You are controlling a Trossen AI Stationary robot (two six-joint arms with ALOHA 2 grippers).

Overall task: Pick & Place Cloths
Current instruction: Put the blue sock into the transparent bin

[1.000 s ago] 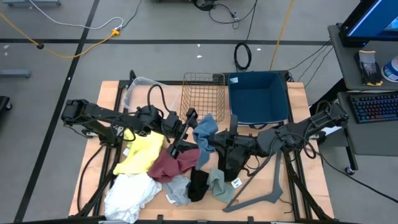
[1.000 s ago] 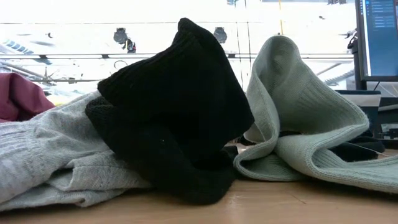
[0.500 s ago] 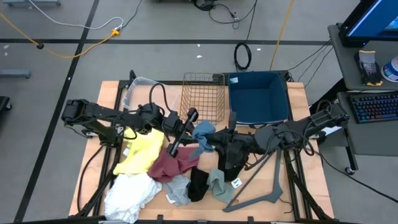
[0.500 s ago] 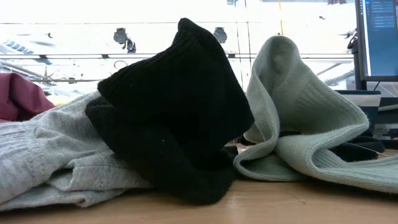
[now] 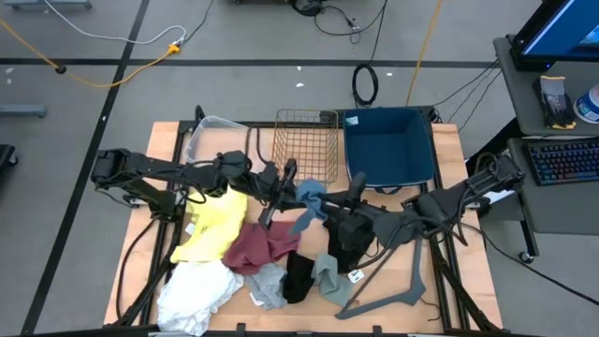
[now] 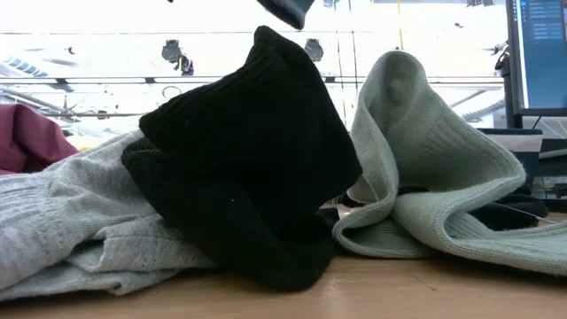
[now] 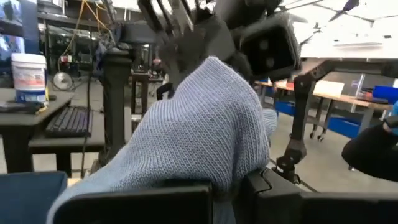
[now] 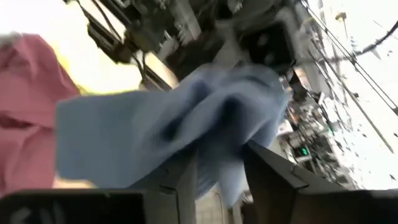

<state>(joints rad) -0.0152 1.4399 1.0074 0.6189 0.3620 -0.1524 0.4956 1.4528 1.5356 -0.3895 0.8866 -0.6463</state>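
Blue cloth (image 5: 309, 199) hangs mid-table between both grippers, off the surface. Left gripper (image 5: 288, 183) clamps its edge; right gripper (image 5: 329, 208) seems half-released. Soft, light knit, droops; pinch a bunched fold.

Both grippers meet mid-table, left gripper (image 5: 292, 194) and right gripper (image 5: 323, 201) either side of one cloth (image 5: 309, 199), wire basket (image 5: 306, 140) and bin (image 5: 388, 145) behind.

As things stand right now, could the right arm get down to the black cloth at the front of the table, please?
Probably yes. The black cloth lies uncovered on top of the pile, close in front of the right gripper, whose fingers are parting from the blue cloth that the left gripper holds.
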